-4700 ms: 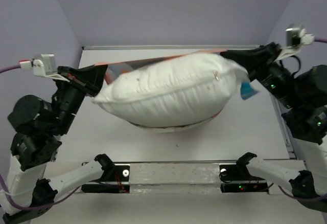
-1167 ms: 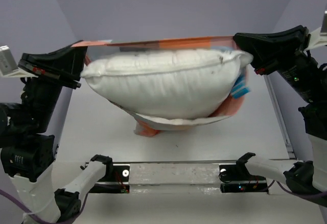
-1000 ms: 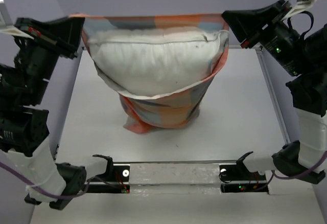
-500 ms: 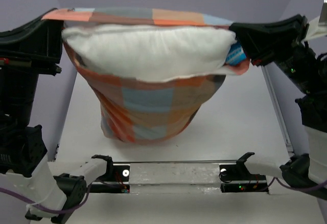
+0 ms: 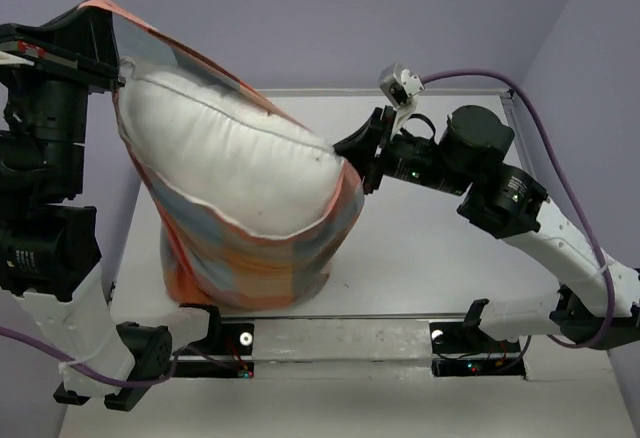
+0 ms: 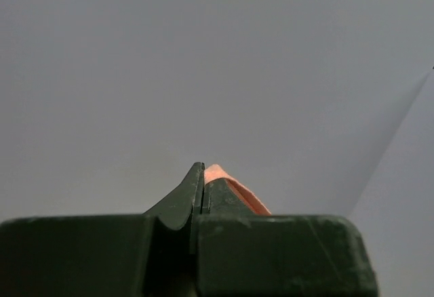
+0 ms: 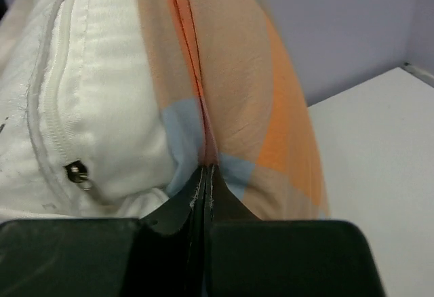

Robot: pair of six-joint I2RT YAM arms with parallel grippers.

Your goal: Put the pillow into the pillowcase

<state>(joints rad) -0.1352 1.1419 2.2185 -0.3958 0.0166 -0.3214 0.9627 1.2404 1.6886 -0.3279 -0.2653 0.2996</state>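
The white pillow [image 5: 225, 163] sits partly inside the checked orange, blue and grey-brown pillowcase [image 5: 250, 258], which hangs tilted with its bottom resting near the table's front left. My left gripper [image 5: 105, 23] is raised high at the top left, shut on one corner of the pillowcase's mouth; in its wrist view an orange strip of the pillowcase [image 6: 234, 188] pokes out beside the left gripper [image 6: 203, 175]. My right gripper [image 5: 358, 163] is lower, at mid-table, shut on the other edge of the mouth. Its wrist view shows the right gripper [image 7: 205, 171] pinching the pillowcase [image 7: 230, 93] beside the pillow [image 7: 88, 93].
The white table [image 5: 450, 268] lies under the bundle, with a raised rail along its right edge [image 5: 520, 128]. Purple walls [image 5: 350, 18] close in the back and sides. The arm bases and a mounting bar [image 5: 340, 343] run along the near edge.
The right gripper has dropped and swung inward toward mid-table with its corner. The left one has risen, so the pillowcase mouth now slopes down to the right and the bundle leans left.
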